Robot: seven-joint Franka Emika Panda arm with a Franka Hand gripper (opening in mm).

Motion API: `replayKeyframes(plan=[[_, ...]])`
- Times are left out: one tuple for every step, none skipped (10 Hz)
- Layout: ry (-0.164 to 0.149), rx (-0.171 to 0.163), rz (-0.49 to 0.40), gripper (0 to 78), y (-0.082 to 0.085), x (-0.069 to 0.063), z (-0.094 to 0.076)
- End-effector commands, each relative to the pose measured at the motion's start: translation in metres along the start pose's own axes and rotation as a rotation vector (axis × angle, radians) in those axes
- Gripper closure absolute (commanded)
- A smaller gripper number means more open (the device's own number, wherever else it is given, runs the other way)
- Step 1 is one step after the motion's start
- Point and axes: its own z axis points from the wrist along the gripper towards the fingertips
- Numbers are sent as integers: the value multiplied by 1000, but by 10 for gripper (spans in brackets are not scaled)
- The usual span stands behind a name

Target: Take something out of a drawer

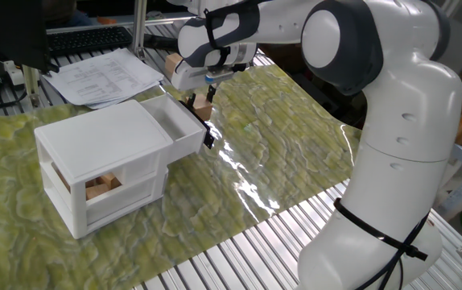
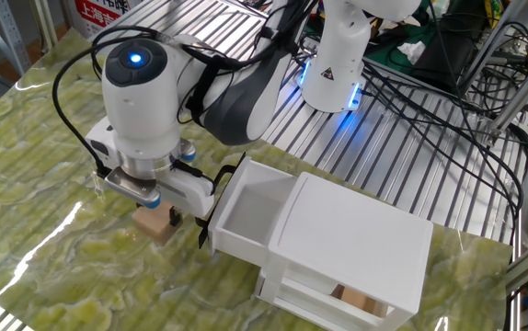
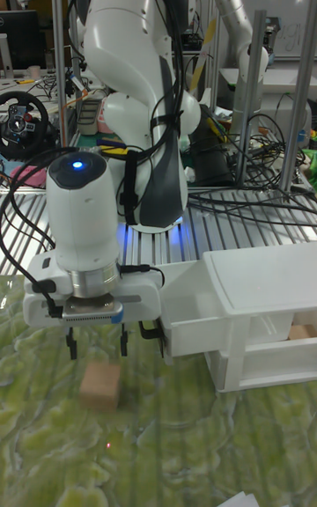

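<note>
Nearest the camera in the tall fixed view, low and left of centre, the small tan wooden block (image 3: 99, 385) is held in the air above the green marbled table cover (image 3: 194, 454), outside the box. Directly above it hangs the gripper (image 3: 97, 348), its two dark fingers (image 3: 72, 346) closed on the block, their tips at the block's sides. The block is held between them. In the other fixed view the block (image 2: 154, 223) shows at lower left under the gripper (image 2: 159, 210), just beside the black handle (image 2: 214, 204) of the drawer.

To the right of the gripper, at the middle of the tall frame, the upper drawer (image 3: 198, 322) stands pulled out from the white two-drawer box (image 3: 264, 296), its front close to the gripper's body. The drawer's inside (image 2: 250, 216) looks bare white in the other fixed view. The lower drawer (image 1: 122, 195) is closed; through the side opening of the box other tan blocks (image 1: 101, 186) can be seen inside, left of centre in one fixed view.

Behind, in the upper half of the tall frame, rises the white and grey robot arm (image 3: 141, 49). In one fixed view, papers (image 1: 106, 75) and a black keyboard (image 1: 86, 38) lie at upper left beyond the cover, and another tan block (image 1: 171, 63) sits behind the gripper (image 1: 201, 99).
</note>
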Motion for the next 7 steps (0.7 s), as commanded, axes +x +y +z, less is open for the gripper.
replayKeyframes(plan=[[-1, 8, -19, 2, -1, -1, 1], [-1, 8, -19, 2, -1, -1, 1], [-1, 8, -19, 2, -1, -1, 1], [-1, 8, -19, 2, -1, -1, 1], [11, 8, -1, 2, 0, -1, -6], [10, 6, 2, 2, 0, 1, -12], [10, 6, 2, 2, -1, 2, -14]])
